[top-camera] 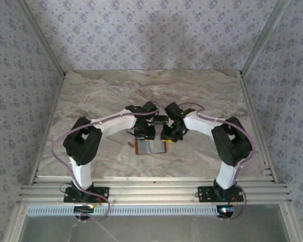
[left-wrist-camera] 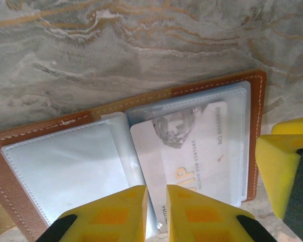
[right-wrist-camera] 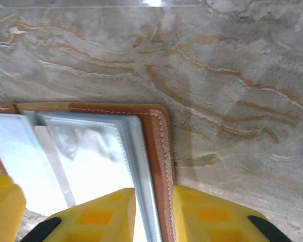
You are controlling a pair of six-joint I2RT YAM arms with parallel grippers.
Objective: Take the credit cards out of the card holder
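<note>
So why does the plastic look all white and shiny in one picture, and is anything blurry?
Right wrist view: light bounces off the plastic pockets of the wallet, washing them white, so the card underneath barely shows. Left wrist view: softer shine, the card's print reads, but the left claw looks a bit fuzzy up close. Top view: dim, with a soft shadow on the back wall.

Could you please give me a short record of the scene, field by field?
surface: marble table
card holder: open flat on the table, brown leather, clear sleeves
credit card: whitish, lying askew in the right-hand sleeve
left hand: fingers nearly together, not yet pinching the card's near corner
right hand: fingers astride the holder's right edge; grip unclear
</note>
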